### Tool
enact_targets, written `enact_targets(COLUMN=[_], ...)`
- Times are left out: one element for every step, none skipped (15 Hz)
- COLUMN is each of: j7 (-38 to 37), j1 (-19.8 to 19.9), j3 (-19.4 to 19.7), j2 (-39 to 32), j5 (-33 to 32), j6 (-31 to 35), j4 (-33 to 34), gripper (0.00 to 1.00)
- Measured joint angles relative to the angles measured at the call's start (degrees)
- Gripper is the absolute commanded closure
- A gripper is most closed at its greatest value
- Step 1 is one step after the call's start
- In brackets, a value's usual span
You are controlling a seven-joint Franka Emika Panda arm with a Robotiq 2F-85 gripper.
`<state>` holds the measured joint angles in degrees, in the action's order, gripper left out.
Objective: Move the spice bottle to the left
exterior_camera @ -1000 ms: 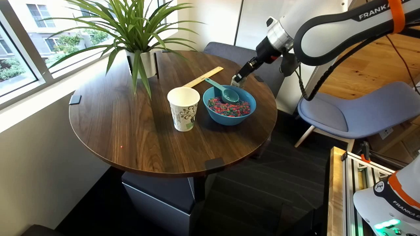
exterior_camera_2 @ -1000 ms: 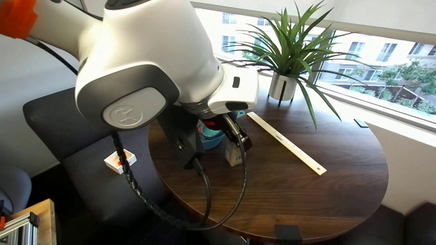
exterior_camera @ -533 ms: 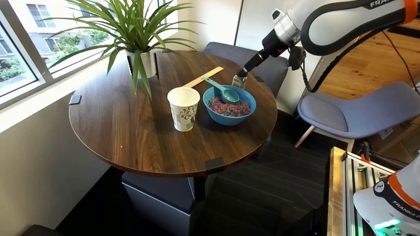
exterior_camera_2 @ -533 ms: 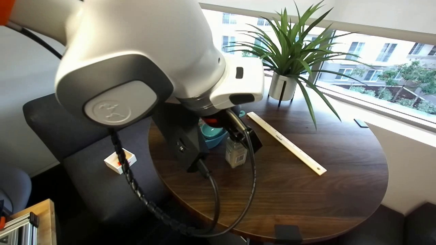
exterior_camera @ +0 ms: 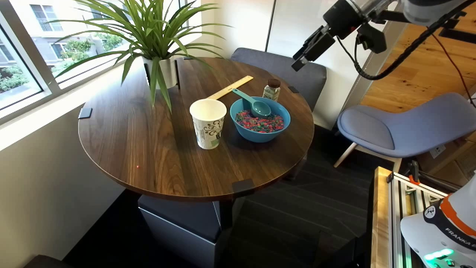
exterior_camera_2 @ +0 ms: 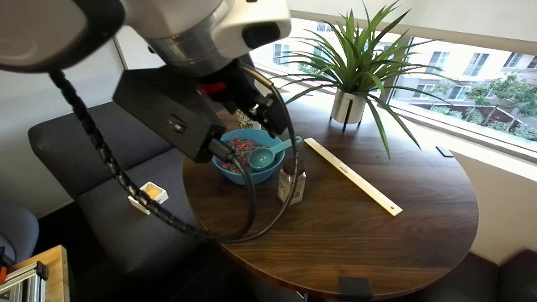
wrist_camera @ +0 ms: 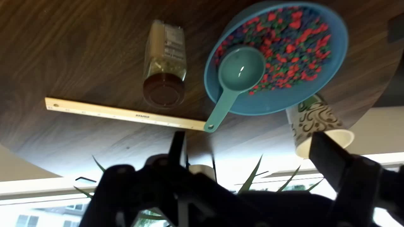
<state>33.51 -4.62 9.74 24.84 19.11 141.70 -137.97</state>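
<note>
The spice bottle stands upright on the round wooden table, just behind the blue bowl in an exterior view. It has a dark brown cap, clear shoulders and a pale label; an arm cable crosses in front of the bottle in an exterior view. The wrist view is upside down and has the whole bottle at upper left, apart from the fingers. My gripper is open, its two dark fingers wide apart with nothing held. In an exterior view the gripper hangs in the air, above and to the right of the bottle.
Close beside the bottle is the blue bowl of coloured bits, with a teal scoop in it. A paper cup stands next to the bowl. A wooden ruler lies flat near the bottle. Farther back is a potted plant.
My gripper has come off the top of the bottle and risen up and away from it, its fingers now visibly spread. The bottle's cap is uncovered; the bottle stands about where it was.
</note>
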Motion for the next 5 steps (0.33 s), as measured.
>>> enact_targets(j7=[0.09,0.24,0.33,0.35,0.69], j1=[0.13,0.22,0.35,0.37,0.33], j3=[0.60,1.00,1.15,1.14,1.13], j2=[2.28,4.55,6.91,9.12,11.32], j5=[-1.27,-2.48,-3.71,-4.68,-5.22], j6=[-4.60,-8.33,-11.24,-13.25,-14.61], j4=[0.13,0.19,0.19,0.14,0.06], gripper=[0.00,0.00,0.00,0.00,0.00])
